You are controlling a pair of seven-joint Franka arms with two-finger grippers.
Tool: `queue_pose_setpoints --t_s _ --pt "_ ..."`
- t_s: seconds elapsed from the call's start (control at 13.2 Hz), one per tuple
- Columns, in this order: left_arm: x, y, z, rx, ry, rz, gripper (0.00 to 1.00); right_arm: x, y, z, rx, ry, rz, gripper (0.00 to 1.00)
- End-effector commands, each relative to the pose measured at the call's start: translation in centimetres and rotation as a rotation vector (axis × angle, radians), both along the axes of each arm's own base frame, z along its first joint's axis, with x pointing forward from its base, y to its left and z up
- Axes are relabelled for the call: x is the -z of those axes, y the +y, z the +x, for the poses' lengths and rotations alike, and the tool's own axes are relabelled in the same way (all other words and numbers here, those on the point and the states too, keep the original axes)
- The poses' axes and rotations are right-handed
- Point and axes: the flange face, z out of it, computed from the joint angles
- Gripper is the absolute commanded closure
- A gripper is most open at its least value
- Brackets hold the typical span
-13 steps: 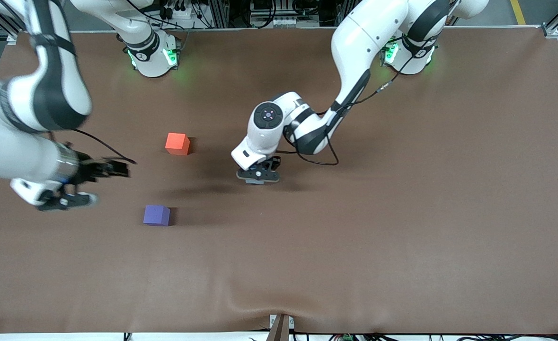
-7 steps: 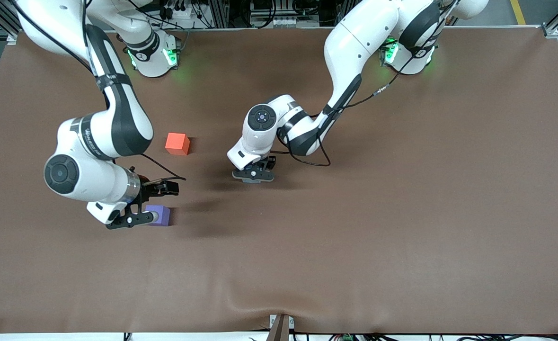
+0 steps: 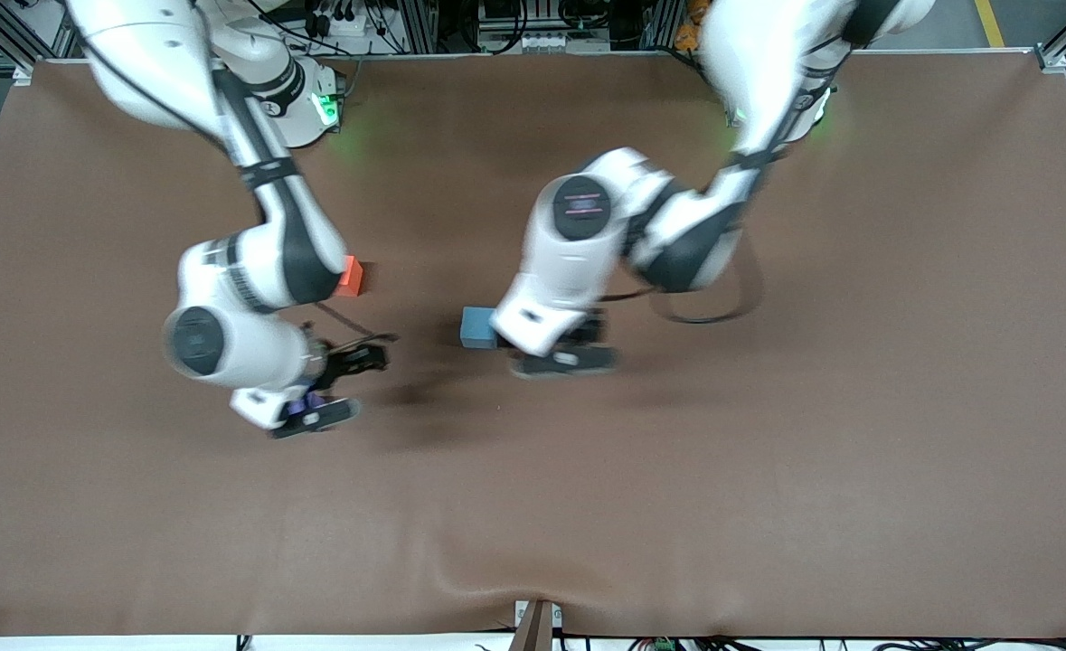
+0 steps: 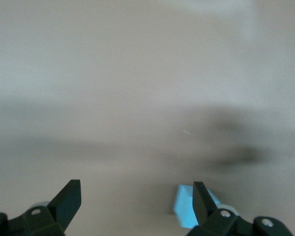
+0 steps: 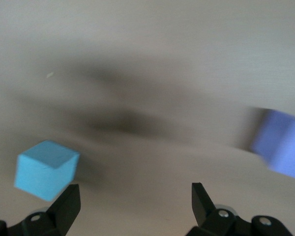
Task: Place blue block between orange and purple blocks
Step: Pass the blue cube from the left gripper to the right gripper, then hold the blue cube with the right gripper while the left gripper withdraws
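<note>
The blue block point(image 3: 476, 327) point(image 4: 186, 207) rests on the brown table, toward the left arm's end from the other two cubes. My left gripper point(image 3: 558, 360) point(image 4: 136, 199) is well above it, open, with the cube at the outside of one finger. The orange block point(image 3: 351, 277) is partly hidden by the right arm. Only a sliver of the purple block point(image 3: 313, 401) point(image 5: 283, 148) shows under my right gripper point(image 3: 314, 413) point(image 5: 135, 201), which is open and empty over the table beside it. The right wrist view also shows the blue block point(image 5: 45, 169).
A brown cloth-covered table point(image 3: 768, 452) spreads out in all directions. Both arm bases stand along its back edge. A small bracket point(image 3: 537, 619) sits at the front edge.
My left gripper has opened, let go of the blue block and shifted toward the left arm's end. The right arm has swung in over the purple block.
</note>
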Motion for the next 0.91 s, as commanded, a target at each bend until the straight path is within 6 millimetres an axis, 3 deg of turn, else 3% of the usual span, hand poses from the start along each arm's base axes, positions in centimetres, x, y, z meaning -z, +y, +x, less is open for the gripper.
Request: queue_pose_setpoints --t_s 0.0,0.23,0.38,0.53,0.83 --pt "-4.5 9.6 2.1 -0.087 0.041 0.037 0.00 2.7 5.5 -3.6 0.030 -0.042 -0.002 0.00" --pt "-8.0 19.9 4.2 -0.083 0.058 0.092 0.00 5.1 10.4 -6.7 0.031 -0.117 0.011 0.00" --pt "-9.4 25.7 4.7 -0.074 0.059 0.099 0.00 6.9 14.0 -9.1 0.099 -0.104 -0.008 0.00" --pt "-10.9 29.3 4.1 -0.015 0.054 0.106 0.00 7.7 14.9 -10.1 0.145 -0.082 -0.030 0.00" --pt "-12.5 35.8 1.8 0.108 0.060 0.115 0.00 9.2 14.1 -10.5 0.147 -0.061 -0.055 0.00"
